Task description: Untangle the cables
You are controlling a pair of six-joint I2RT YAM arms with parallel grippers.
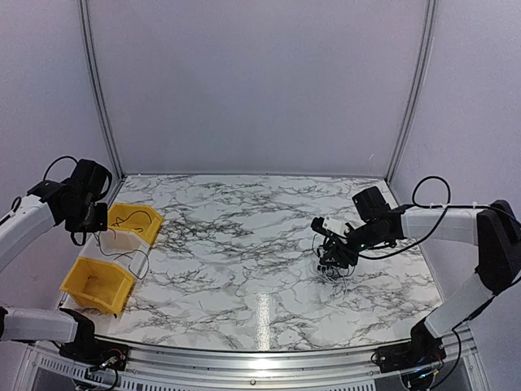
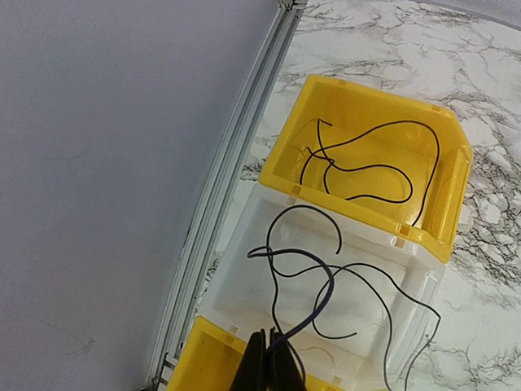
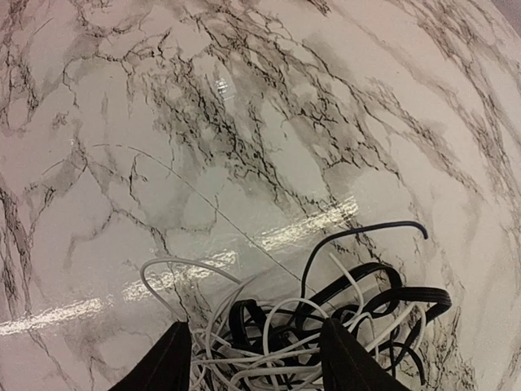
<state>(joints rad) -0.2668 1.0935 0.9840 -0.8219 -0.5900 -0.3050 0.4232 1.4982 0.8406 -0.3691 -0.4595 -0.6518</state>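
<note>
**Top view.** The left gripper (image 1: 91, 218) hangs over a row of three bins at the left edge of the marble table (image 1: 244, 269). The far yellow bin (image 1: 159, 218) lies just ahead of it, and the clear bin (image 1: 110, 242) is below its tips. The near yellow bin (image 1: 114, 300) sits behind it, toward the arm bases. Thin dark wire trails from the gripper down into the clear bin. The jaw gap is too small to judge from this view. The right gripper (image 1: 332, 257) points down at the table, with the clump of cables (image 1: 335, 273) directly under its tips.

**Left wrist.** The left gripper (image 2: 268, 342) has its jaws pressed together on a dark cable strand (image 2: 313, 309). The strand rises from between the tips and curls ahead over the clear bin (image 2: 236, 269). Black loops (image 2: 305, 207) sprawl inside that bin, and one runs over its right wall. Beyond it, the far yellow bin (image 2: 383, 102) holds a separate black cable (image 2: 438, 151) lying in loose curves. A corner of the near yellow bin (image 2: 203, 354) shows just left of the fingers.

**Right wrist.** The right gripper (image 3: 255, 326) is about half open, and one of its dark fingers (image 3: 167, 362) stands at each side of the clump of cables (image 3: 326, 322). The tangle of black and white wires lies on the table (image 3: 203, 122), between and just ahead of the tips. A white loop reaches out to the left and a black end arches up to the right. Whether the fingers touch any wire cannot be told.
</note>
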